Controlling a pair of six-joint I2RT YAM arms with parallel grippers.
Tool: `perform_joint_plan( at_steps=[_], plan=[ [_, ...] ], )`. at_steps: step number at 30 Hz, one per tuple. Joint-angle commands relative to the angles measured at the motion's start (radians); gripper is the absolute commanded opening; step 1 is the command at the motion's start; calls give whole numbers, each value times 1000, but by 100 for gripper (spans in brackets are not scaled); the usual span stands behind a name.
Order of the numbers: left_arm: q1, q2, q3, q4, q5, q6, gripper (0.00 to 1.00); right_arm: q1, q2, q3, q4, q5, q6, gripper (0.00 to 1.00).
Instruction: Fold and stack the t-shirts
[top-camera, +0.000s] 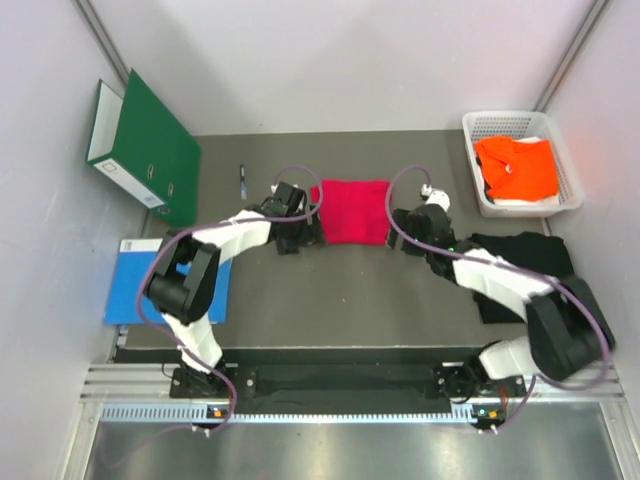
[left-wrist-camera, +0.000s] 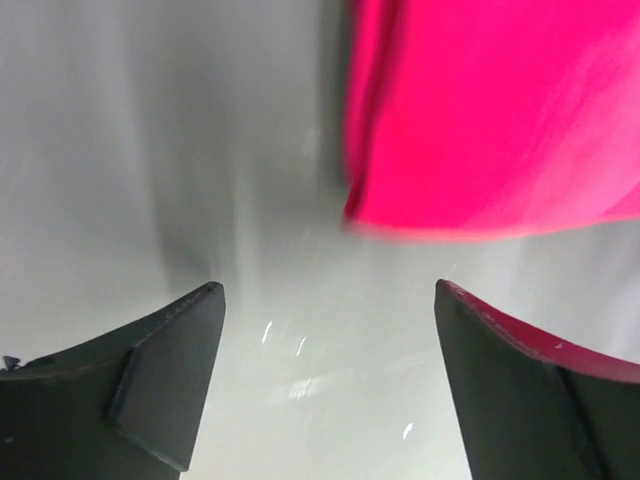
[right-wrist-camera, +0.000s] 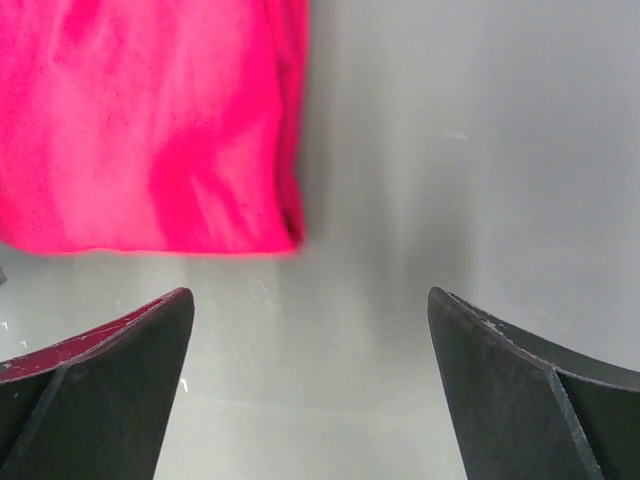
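Observation:
The crimson red t-shirt (top-camera: 352, 212) lies folded into a neat rectangle at the middle of the dark mat. My left gripper (top-camera: 305, 233) stands open just off its near left corner, and the left wrist view shows the red cloth (left-wrist-camera: 500, 110) beyond the gripper (left-wrist-camera: 330, 290), with bare mat between the fingers. Off the near right corner my right gripper (top-camera: 398, 238) is open too; the red shirt (right-wrist-camera: 150, 120) lies ahead and left of the gripper (right-wrist-camera: 310, 295). The black t-shirt (top-camera: 525, 260) lies folded at the right, partly under the right arm. The bright orange t-shirt (top-camera: 518, 167) sits in the basket.
A white basket (top-camera: 475, 135) stands at the back right corner. A green binder (top-camera: 150, 150) stands upright at the back left, with a flat blue sheet (top-camera: 125, 285) in front of it. A pen (top-camera: 243, 183) lies left of the red shirt.

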Motion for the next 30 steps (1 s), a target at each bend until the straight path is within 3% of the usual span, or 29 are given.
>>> perform_joint_plan(
  at_steps=[1, 6, 9, 14, 16, 17, 20, 24, 30],
  plan=[
    [-53, -186, -82, -105, -158, 31, 93, 54, -251, 12, -296, 375, -99, 100],
    [-62, -312, -164, -70, -133, 25, 95, 59, -236, 81, -590, 663, -28, 100],
    [-62, -315, -167, -73, -126, 31, 95, 59, -111, 147, -676, 715, 44, 99],
    [-62, -315, -150, -80, -92, 44, 95, 54, 364, 382, -1116, 913, 377, 91],
    [-62, -318, -141, -79, -87, 48, 95, 54, 574, 509, -1431, 993, 650, 89],
    [-62, -321, -136, -79, -84, 51, 95, 54, 630, 543, -1482, 1024, 734, 88],
    [-62, -324, -135, -77, -80, 54, 95, 46, 718, 577, -1476, 1009, 706, 87],
    [-62, -317, -138, -71, -67, 59, 95, 10, 660, 546, -1464, 1005, 718, 83],
    [-61, -304, -130, -61, -48, 62, 95, -118, 641, 558, -1363, 992, 533, 77]
  ],
)
